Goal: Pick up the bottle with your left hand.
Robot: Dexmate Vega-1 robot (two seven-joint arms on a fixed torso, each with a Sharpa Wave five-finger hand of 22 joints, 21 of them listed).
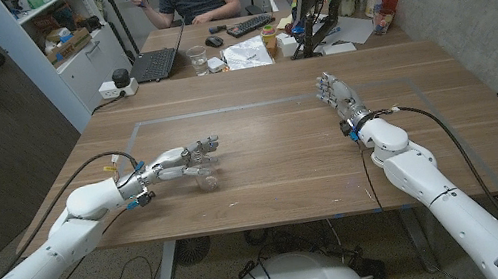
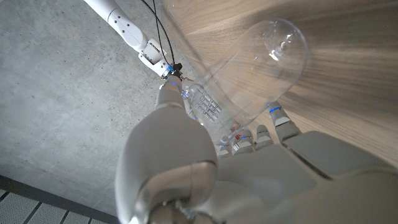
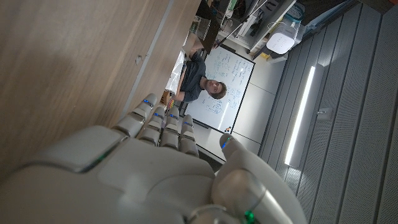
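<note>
clear bottle (image 2: 261,68), white left hand (image 1: 177,162), brown table (image 1: 284,169)

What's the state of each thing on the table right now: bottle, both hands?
bottle: clear plastic, looks empty, standing upright on the table, against the left hand's fingers.
left hand: at the bottle, fingers reaching over it; the grip has not closed.
right hand: apart from the bottle, fingers straight and together, holding nothing.

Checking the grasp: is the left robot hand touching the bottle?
Touching. In the left wrist view the left robot hand has its fingers against the clear bottle.
</note>
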